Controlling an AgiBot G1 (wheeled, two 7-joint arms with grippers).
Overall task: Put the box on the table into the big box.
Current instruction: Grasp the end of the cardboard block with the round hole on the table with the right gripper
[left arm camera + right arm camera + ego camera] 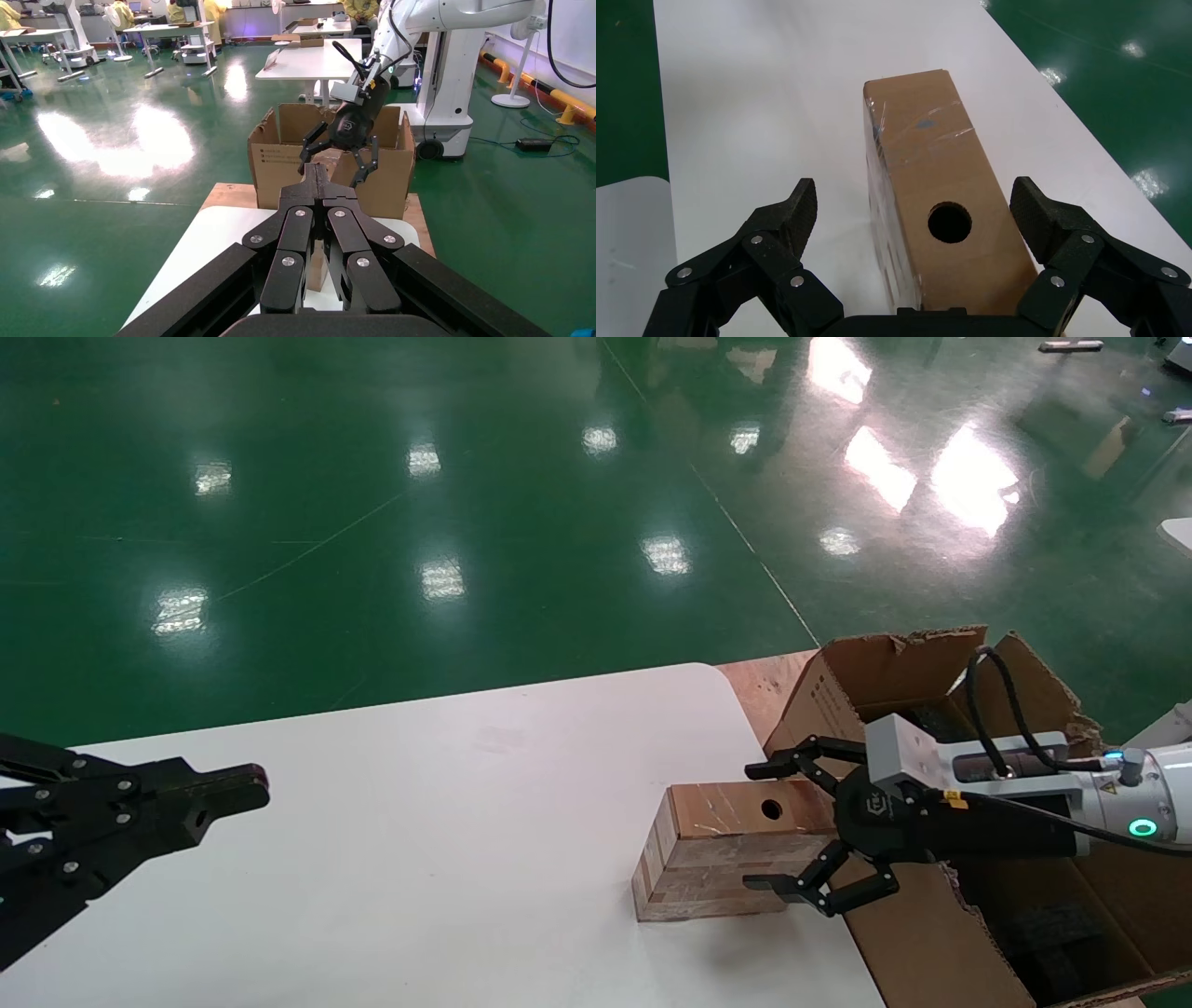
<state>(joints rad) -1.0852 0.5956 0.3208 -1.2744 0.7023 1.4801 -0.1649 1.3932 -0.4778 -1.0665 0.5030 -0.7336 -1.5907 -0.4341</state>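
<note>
- Straddling the near end of the box (pixel 933 203), the right gripper (pixel 778 826) has its jaws spread wide, one finger on each long side and neither pad touching cardboard yet.
- The box lies on the table (pixel 447 822) near its right edge, hole side up, just beside the big box (pixel 931 933), whose torn flaps stand close behind the gripper.
- The grasp sits at one end only; if the jaws close there, I judge the far end could sag or swing on lifting and the box could twist out.
- The tape on the top looks slick, and the striped side may give little bite, so a light squeeze risks slipping.
- Closing off-centre could push the box sideways across the smooth table instead of clamping it.
- Carrying it over, the box or the cable could catch a ragged flap of the big box.
- The left gripper (pixel 322 184) hangs over the table's left part, jaws pressed together, well apart from the work.
</note>
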